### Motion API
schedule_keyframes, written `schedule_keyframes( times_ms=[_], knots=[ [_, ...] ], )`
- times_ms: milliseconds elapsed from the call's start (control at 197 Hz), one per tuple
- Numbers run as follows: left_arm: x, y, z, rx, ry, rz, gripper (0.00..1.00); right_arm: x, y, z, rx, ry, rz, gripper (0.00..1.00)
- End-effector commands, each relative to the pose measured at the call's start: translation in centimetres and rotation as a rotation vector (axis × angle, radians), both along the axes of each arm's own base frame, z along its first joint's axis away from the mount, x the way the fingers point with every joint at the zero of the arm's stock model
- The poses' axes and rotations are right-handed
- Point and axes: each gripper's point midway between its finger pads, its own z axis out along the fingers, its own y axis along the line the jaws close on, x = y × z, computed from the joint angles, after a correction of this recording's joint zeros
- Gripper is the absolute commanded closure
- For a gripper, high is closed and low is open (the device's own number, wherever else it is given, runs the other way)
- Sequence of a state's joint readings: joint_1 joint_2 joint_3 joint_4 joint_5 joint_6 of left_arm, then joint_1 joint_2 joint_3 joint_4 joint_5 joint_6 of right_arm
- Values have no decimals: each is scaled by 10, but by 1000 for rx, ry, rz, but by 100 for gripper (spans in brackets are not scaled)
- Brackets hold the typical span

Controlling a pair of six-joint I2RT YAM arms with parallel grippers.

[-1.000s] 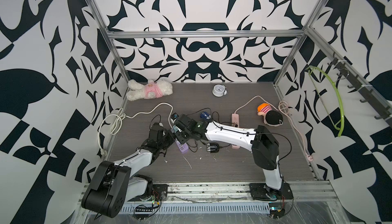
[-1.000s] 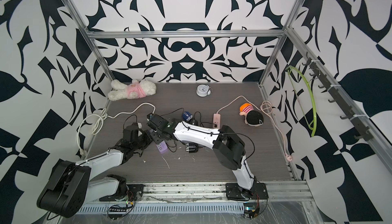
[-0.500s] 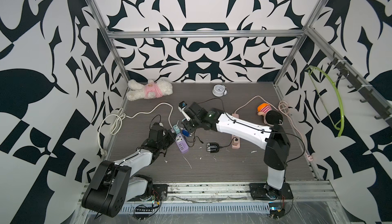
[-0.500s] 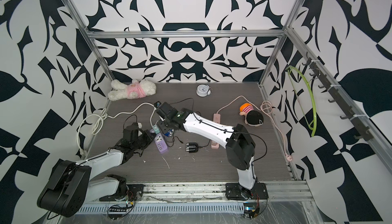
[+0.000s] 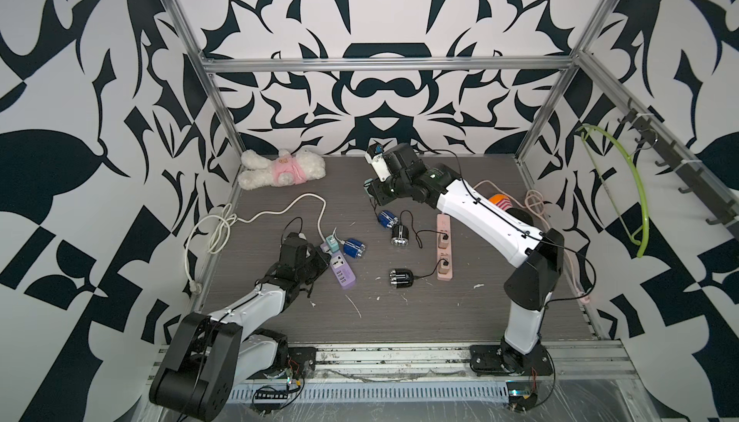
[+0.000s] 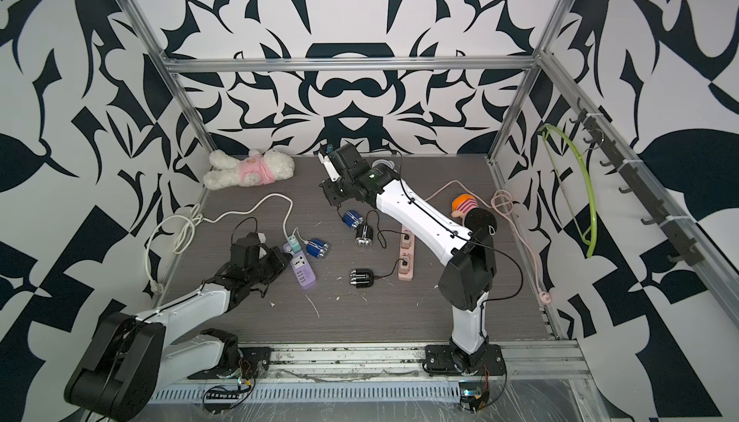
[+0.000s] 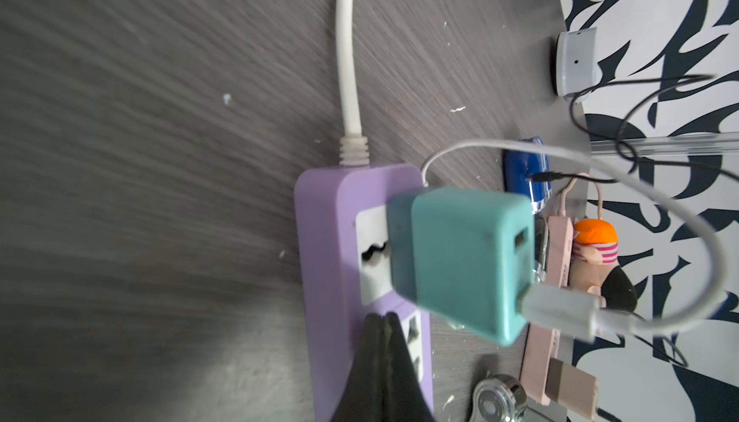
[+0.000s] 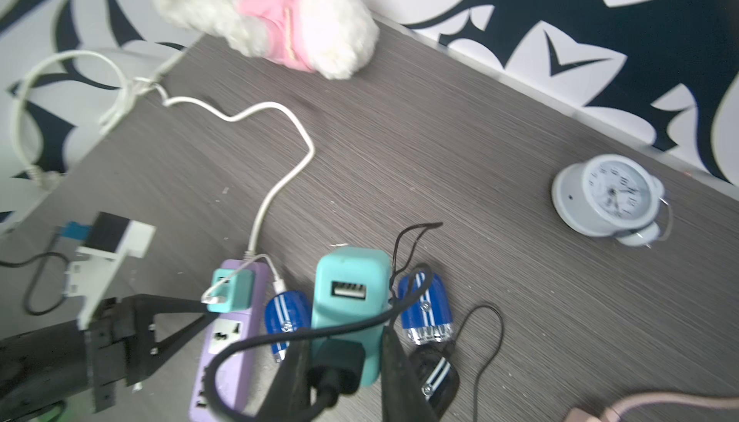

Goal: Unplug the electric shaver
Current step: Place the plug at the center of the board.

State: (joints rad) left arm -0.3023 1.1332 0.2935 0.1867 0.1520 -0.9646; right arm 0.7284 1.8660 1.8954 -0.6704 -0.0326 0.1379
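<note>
Closest to me on the bench (image 5: 440, 320) lies a black shaver (image 5: 401, 278), its cord running into a pink power strip (image 5: 443, 224). To the left, the left gripper (image 7: 384, 332) has its fingertips pinched together with nothing between them, pressing down on a purple power strip (image 5: 344, 276). A plugged teal charger (image 5: 331, 243) sits in that strip's far socket, and a white lead loops from it towards the near blue shaver (image 5: 354, 248), which lies just beside the strip.

Further back, near the middle of the bench, the far blue shaver (image 5: 387, 219) rests on its side with a chrome-headed shaver (image 5: 400, 236) just beside it; the chrome one is corded into the pink strip.

Beyond them the right gripper (image 8: 346, 340) is clamped on a loose teal charger (image 8: 352, 276), held up off the bench and well apart from the purple strip. A black cable (image 8: 256, 341) hangs from the charger's lower end, and in both top views a thin black cord rises from the far blue shaver towards that gripper.

At the back wall lie a white plush in pink (image 5: 282, 170) and a pale alarm clock (image 8: 608, 196); a small doll in an orange cap (image 5: 500, 201) lies off to the right.
</note>
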Motion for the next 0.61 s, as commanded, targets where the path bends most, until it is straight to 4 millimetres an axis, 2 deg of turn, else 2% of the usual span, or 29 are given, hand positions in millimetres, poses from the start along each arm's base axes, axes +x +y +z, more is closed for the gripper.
schedule_keyframes(
  times_ms=[0, 142, 336, 605],
  knots=[
    [-49, 24, -41, 142, 231, 1, 100, 9, -2, 2, 37, 32, 30, 100],
    [-43, 25, -24, 140, 178, 8, 100, 23, 0, -16, 57, 79, 30, 100],
    [-42, 21, -20, 130, 180, -1, 100, 37, 8, -37, 65, 107, 39, 100],
    [-38, 21, -13, 137, 174, 0, 100, 64, -8, -68, 105, 176, -17, 100]
  ],
)
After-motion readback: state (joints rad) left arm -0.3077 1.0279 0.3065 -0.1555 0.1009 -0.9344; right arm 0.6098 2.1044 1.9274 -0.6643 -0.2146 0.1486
